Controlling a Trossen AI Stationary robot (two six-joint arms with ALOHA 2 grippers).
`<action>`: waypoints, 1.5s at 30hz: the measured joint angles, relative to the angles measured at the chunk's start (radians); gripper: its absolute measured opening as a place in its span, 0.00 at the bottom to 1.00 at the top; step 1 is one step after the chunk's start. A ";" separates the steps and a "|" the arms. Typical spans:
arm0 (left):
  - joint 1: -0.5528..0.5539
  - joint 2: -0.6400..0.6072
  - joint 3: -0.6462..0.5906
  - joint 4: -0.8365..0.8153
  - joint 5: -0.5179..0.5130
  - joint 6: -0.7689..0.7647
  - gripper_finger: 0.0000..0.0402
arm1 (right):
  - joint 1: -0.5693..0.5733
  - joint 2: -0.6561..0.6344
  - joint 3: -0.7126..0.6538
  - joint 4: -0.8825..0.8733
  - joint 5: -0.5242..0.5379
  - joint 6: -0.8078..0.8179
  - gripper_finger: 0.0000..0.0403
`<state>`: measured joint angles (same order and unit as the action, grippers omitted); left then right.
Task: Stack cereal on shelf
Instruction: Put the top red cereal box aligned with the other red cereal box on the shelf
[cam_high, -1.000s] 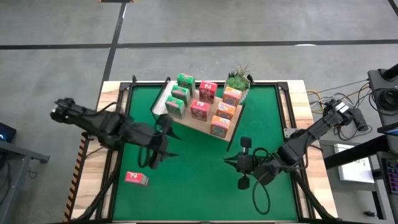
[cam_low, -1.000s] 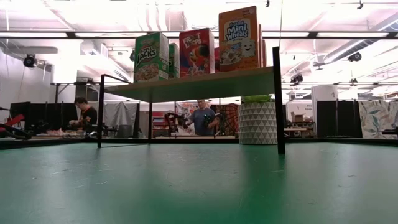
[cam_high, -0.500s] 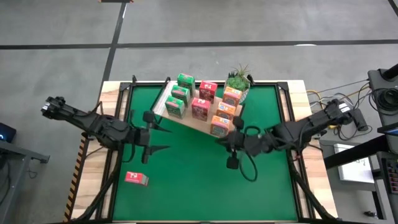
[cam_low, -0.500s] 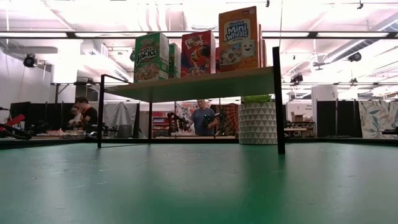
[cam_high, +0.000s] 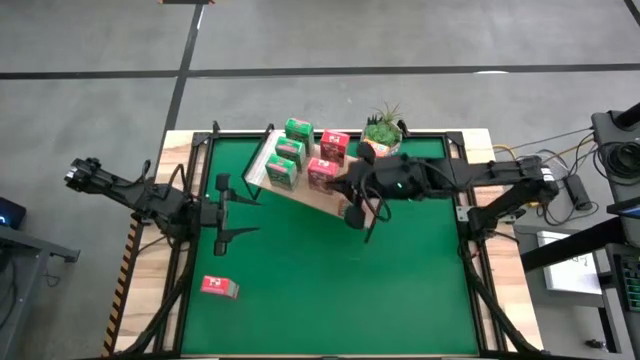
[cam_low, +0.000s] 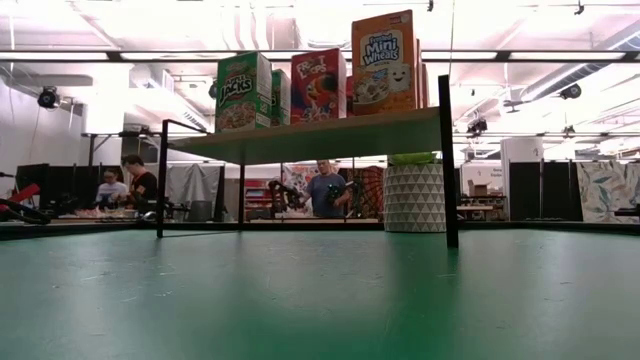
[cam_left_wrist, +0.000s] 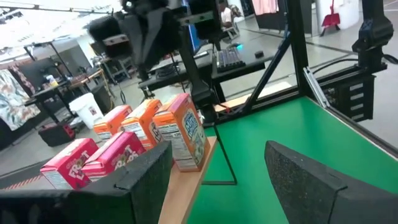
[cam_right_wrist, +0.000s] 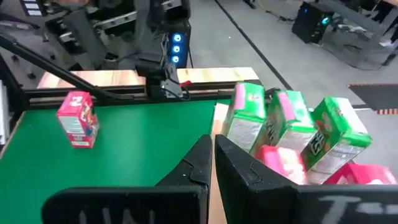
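- Right gripper (cam_high: 352, 212): fingers pressed together, nothing pinched. It sits over the near edge of the shelf (cam_high: 262, 160), just beside the orange boxes (cam_left_wrist: 177, 130). With closed tips at that row, it is probably set to open and grasp a box.
- Left gripper (cam_high: 243, 205): fingers spread, empty, above the green mat (cam_high: 300, 280), just short of the shelf's left end.
- One pink-red box (cam_high: 219, 287) lies on the mat, well apart from both grippers, nearer the left. It is the only box off the shelf, and the spread fingers suit fetching it.
- Green boxes (cam_right_wrist: 283, 127) stand directly ahead of the right fingertips.
- Views: the high view and both wrist views show both arms. The right wrist view (cam_right_wrist: 211, 158) confirms the closed tips. The low view shows box fronts and the shelf underside, no grippers.
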<state>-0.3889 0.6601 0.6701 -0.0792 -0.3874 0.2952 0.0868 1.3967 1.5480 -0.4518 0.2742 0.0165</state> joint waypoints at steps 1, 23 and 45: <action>0.000 -0.006 -0.006 -0.001 0.000 0.007 0.60 | -0.017 0.014 0.027 -0.019 -0.017 -0.003 0.03; 0.000 -0.015 -0.011 0.004 -0.018 0.010 0.60 | -0.158 0.401 0.605 -0.610 -0.012 -0.040 0.32; 0.000 -0.012 -0.011 0.004 -0.018 0.010 0.60 | -0.186 0.420 0.550 -0.674 0.033 -0.030 0.65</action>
<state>-0.3889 0.6483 0.6586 -0.0757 -0.4049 0.3054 -0.0990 1.8172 2.0976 -1.1255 0.3068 -0.0133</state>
